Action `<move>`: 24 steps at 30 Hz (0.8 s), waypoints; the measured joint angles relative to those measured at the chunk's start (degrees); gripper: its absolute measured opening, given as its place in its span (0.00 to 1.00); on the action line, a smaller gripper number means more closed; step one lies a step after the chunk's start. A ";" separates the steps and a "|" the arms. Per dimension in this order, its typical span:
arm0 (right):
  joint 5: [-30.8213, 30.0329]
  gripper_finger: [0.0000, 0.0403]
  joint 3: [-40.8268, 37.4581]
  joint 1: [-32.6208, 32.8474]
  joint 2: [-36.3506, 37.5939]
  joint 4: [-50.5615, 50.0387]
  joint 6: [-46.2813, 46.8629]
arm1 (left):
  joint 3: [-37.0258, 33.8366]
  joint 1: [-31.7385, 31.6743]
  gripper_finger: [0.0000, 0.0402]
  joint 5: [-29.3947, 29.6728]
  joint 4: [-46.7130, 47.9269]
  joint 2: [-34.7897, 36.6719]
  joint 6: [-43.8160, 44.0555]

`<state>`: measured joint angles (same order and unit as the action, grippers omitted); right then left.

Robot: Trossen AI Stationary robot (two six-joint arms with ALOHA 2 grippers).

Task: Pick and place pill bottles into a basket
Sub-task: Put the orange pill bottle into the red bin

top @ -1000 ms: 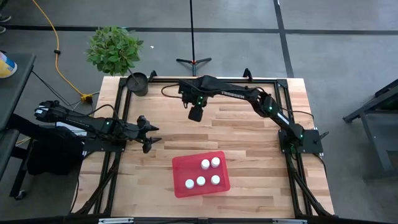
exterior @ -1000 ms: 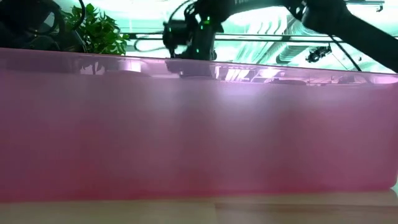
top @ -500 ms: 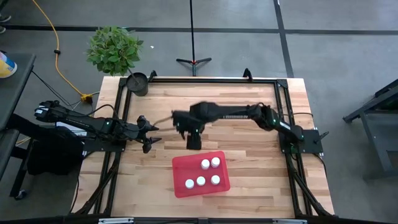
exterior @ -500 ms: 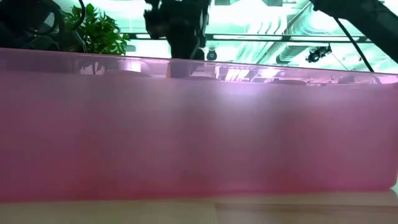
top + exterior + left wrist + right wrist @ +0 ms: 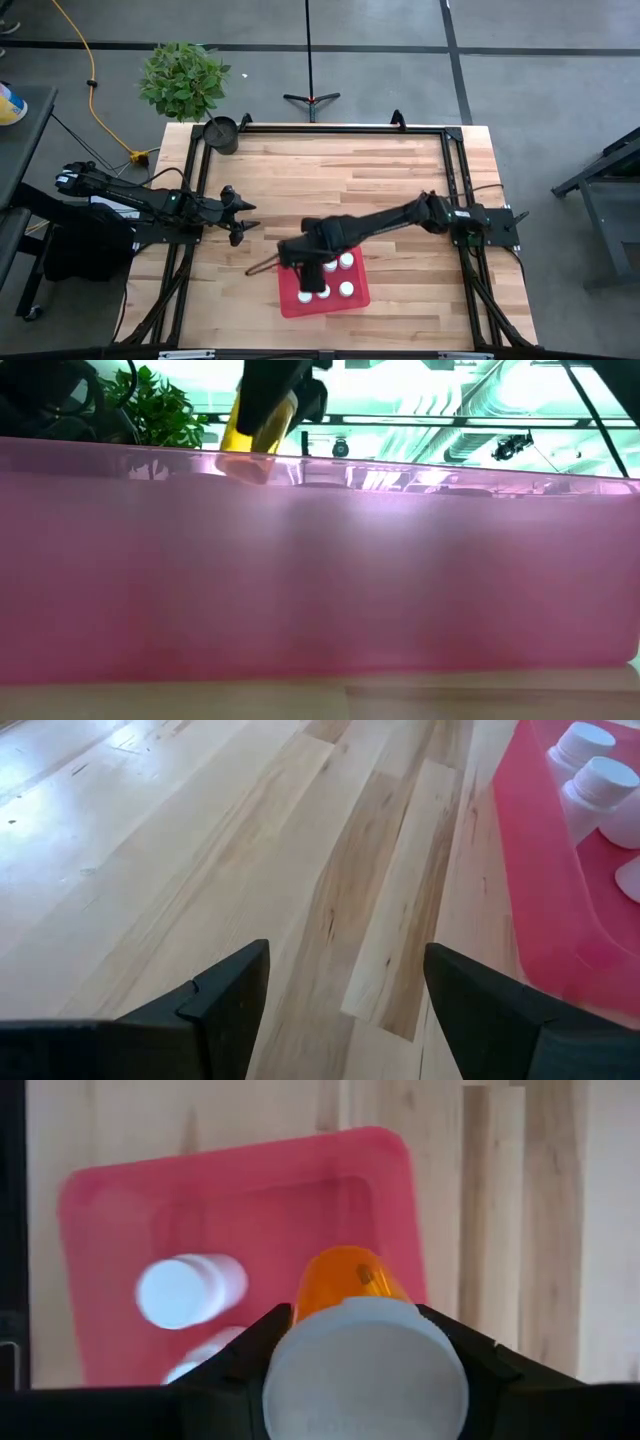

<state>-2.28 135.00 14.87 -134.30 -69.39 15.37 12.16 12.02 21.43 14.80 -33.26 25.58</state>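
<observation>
The amber bottle (image 5: pixel 350 1290) with its white cap (image 5: pixel 365 1370) sits clamped between the two dark fingers of my right gripper (image 5: pixel 365 1380), cap toward my wrist and orange body pointing down at the basket (image 5: pixel 110 1210). In the low view the same bottle (image 5: pixel 255 435) hangs tilted just above the near rim of the basket (image 5: pixel 320 560), not touching it.

From above, my right gripper (image 5: pixel 308 268) hovers over the left part of the red basket (image 5: pixel 362 292), the arm stretched across the table (image 5: pixel 330 170) from its base on the right. White-capped bottles (image 5: pixel 346 261) already stand inside the basket, close beside my gripper; some are hidden under it, so I cannot count them. In my right wrist view two of them (image 5: pixel 190 1290) show to the left of the held bottle.

My left gripper (image 5: pixel 238 215) waits over the left side of the table, well apart from the basket, its fingers spread with nothing between them. In its own view the fingers (image 5: pixel 225 995) frame bare wood, with the basket wall (image 5: pixel 540 890) and two capped bottles (image 5: pixel 590 780) off to one side.

A potted plant (image 5: pixel 185 80) and a small black pot (image 5: pixel 221 132) stand at the far left corner.
</observation>
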 joint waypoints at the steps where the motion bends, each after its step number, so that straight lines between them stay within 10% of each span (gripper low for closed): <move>1: -0.59 0.44 -0.05 0.56 0.00 0.35 0.72 | 0.00 0.01 0.74 0.00 -0.13 0.00 0.00; 24: -1.90 0.44 -14.60 2.36 -0.04 14.04 9.64 | 0.00 0.01 0.74 0.00 -0.49 0.00 0.00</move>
<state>-4.17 120.40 17.23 -134.34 -55.34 25.01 12.16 12.03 21.43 14.31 -33.26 25.58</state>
